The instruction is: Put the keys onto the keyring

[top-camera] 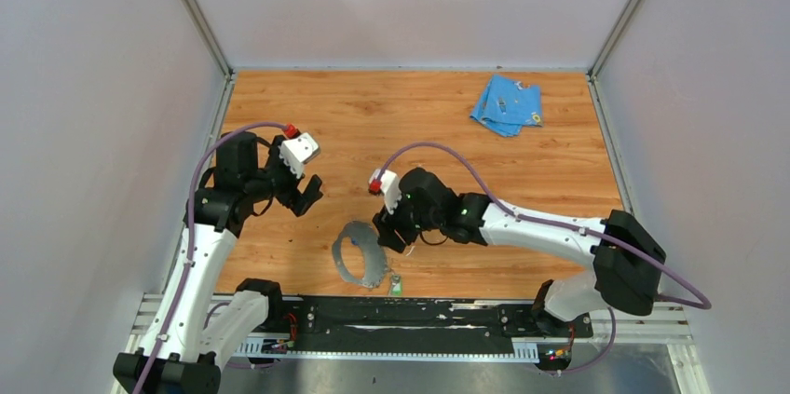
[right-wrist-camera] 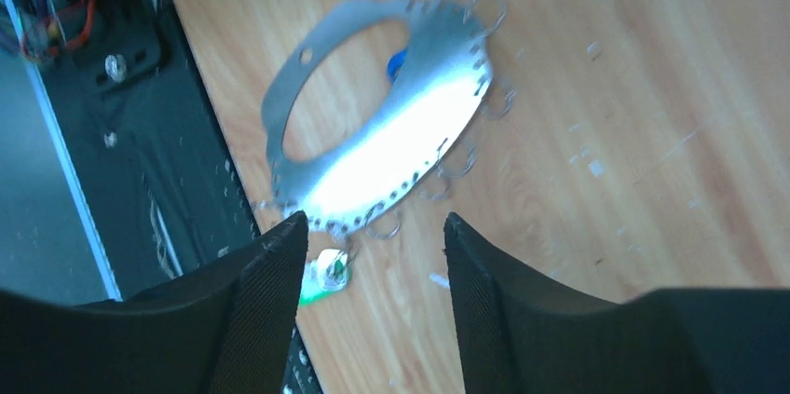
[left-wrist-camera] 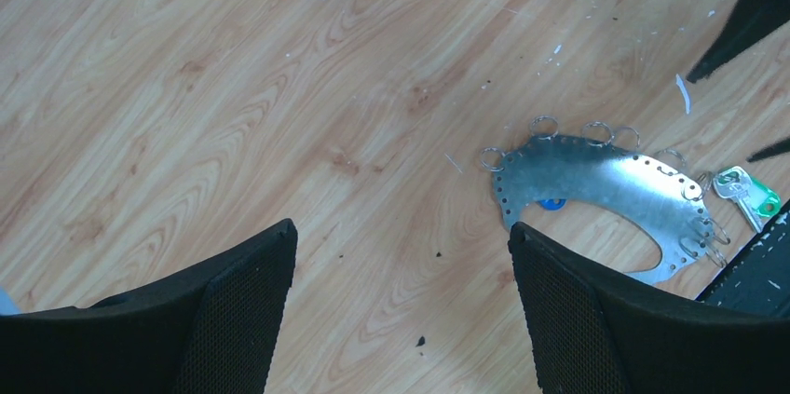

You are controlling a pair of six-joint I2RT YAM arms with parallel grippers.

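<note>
The wooden tabletop (top-camera: pixel 419 115) carries the keyring and keys near its 6 o'clock edge in the top view. The left pincer (left-wrist-camera: pixel 401 231) hangs at 10 o'clock from the keyring, jaws spread wide and empty. The right pincer (right-wrist-camera: pixel 374 219) hovers low at 2 o'clock from it, jaws apart with nothing between them and the tips just short of the band's rim.

The keyring (top-camera: pixel 371 262) lies flat. It is a thin grey metal oval with a big hole, and small wire loops (left-wrist-camera: pixel 543 124) are strung along its outer rim. It looks stiff, light and slick. Lying flush on the wood, it will probably skate away from a push. A pinch across the band, 1 finger through the hole and 1 outside, seems the surest hold.

The green key (left-wrist-camera: pixel 745 194) rests at 4 o'clock from the keyring, just beside its rim. The blue key (left-wrist-camera: pixel 551 204) shows only its head, peeking into the hole from under the band. Both keys look tiny and light, and the plastic head is likely the best place to grip.
</note>
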